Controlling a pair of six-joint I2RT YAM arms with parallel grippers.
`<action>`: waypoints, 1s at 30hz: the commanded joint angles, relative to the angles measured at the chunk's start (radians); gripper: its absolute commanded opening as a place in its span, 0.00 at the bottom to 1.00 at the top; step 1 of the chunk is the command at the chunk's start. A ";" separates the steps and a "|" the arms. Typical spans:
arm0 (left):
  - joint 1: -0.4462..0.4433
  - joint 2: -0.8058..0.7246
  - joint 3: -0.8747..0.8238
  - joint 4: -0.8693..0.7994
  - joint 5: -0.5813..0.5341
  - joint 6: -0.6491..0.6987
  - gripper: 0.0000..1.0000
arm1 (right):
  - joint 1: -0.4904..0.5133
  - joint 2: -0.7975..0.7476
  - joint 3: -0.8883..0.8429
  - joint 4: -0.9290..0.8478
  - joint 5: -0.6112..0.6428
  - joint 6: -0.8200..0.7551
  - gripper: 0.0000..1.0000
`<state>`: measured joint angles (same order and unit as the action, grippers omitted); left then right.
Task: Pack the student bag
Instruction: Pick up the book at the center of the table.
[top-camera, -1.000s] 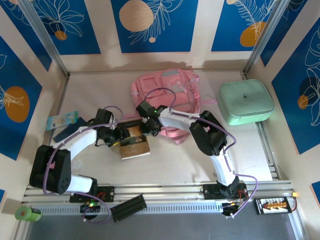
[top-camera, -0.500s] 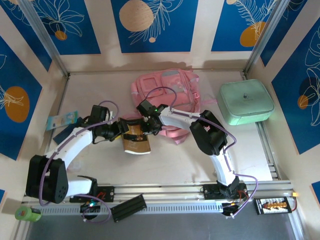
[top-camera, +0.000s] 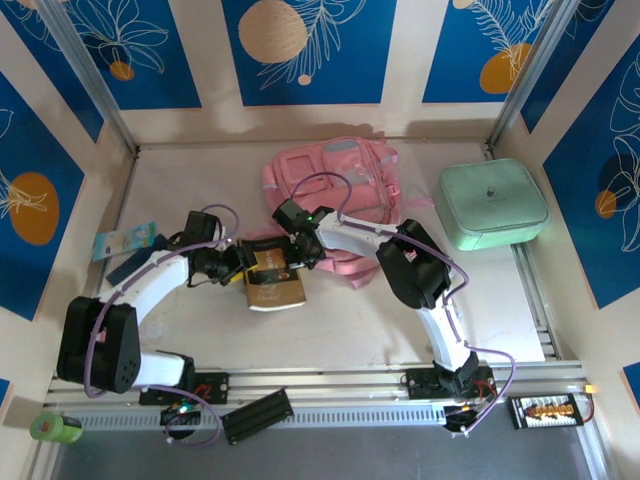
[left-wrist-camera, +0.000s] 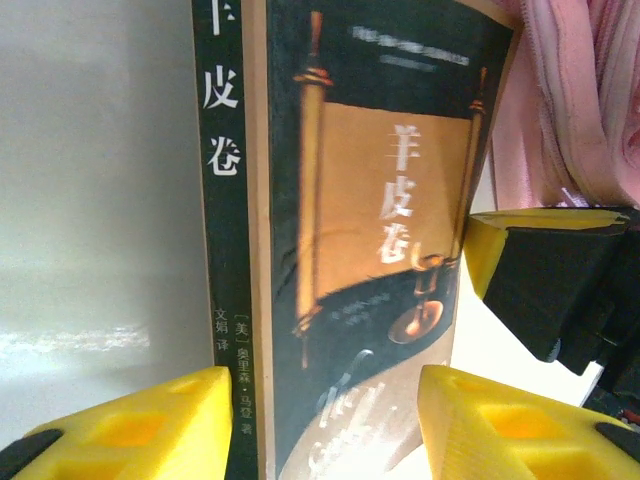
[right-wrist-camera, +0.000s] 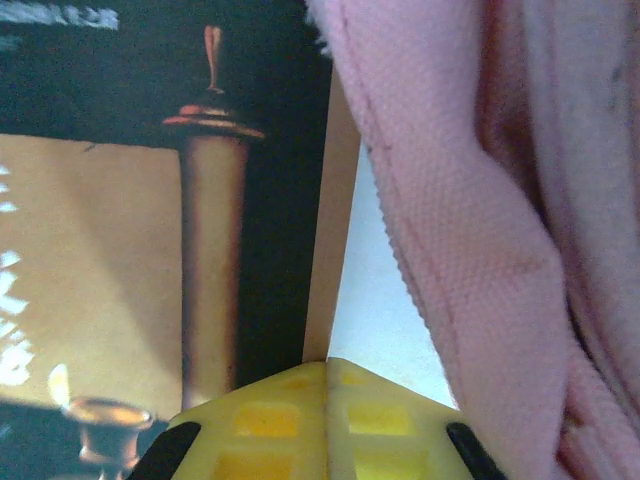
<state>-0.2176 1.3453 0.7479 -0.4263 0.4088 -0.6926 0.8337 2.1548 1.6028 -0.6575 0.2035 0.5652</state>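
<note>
The student bag (top-camera: 335, 185) is a pink backpack lying at the back middle of the table; its fabric shows in the left wrist view (left-wrist-camera: 570, 100) and hangs close in the right wrist view (right-wrist-camera: 480, 200). A dark book with a scroll cover (top-camera: 272, 285) lies just in front of it, tilted. My left gripper (top-camera: 240, 270) (left-wrist-camera: 320, 385) is part open above the book (left-wrist-camera: 350, 250). My right gripper (top-camera: 298, 255) (right-wrist-camera: 327, 365) is shut on the book's far edge (right-wrist-camera: 325, 250), beside the bag.
A mint-green rounded case (top-camera: 493, 203) sits at the back right. A blue packet (top-camera: 125, 242) lies by the left wall. Patterned walls enclose three sides. A green tape roll (top-camera: 55, 427) and a black bar (top-camera: 255, 412) rest on the front rail.
The left jaws narrowed partway above the book and the right jaws shut. The book shifted slightly toward the bag and tilted; the left arm's elbow swung outward.
</note>
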 joint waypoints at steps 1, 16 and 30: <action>0.011 0.013 -0.005 0.014 -0.029 0.046 0.54 | 0.015 0.094 -0.030 -0.046 -0.032 -0.014 0.07; 0.046 0.041 -0.012 -0.069 -0.158 0.134 0.62 | 0.015 -0.063 -0.062 0.000 -0.052 -0.031 0.16; 0.067 0.067 -0.042 -0.037 -0.148 0.140 0.64 | 0.051 -0.104 -0.033 0.016 -0.143 -0.044 0.45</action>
<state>-0.1654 1.3964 0.7227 -0.4713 0.2501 -0.5663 0.8761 2.0331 1.5383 -0.6292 0.1108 0.5243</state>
